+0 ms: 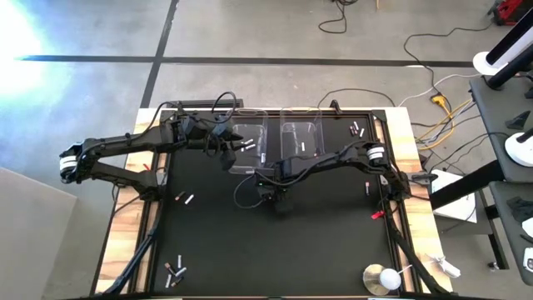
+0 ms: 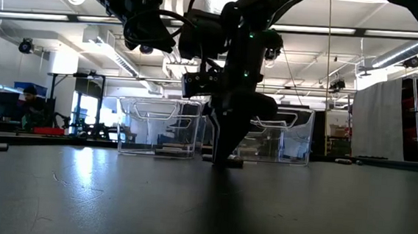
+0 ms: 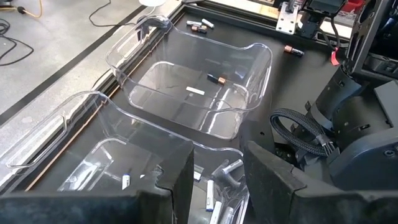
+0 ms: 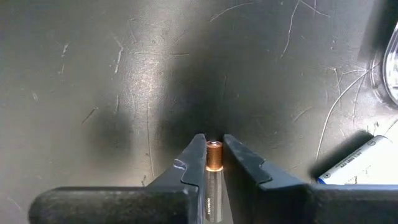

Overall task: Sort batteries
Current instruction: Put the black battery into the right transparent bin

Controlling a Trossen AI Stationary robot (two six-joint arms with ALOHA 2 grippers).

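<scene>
Both arms are dark, slim and jointed, each with a white collar near its shoulder. Black cables loop loosely along them. The left tool [image 3: 214, 180] has two broad, matte black fingers.

Overhead, table-level, two close wrist views

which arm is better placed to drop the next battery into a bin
Right. The right claw is shut on a dark copper-tipped battery, low on the mat just in front of the bins. The left claw hangs open and empty over the bin of silvery batteries.
</scene>
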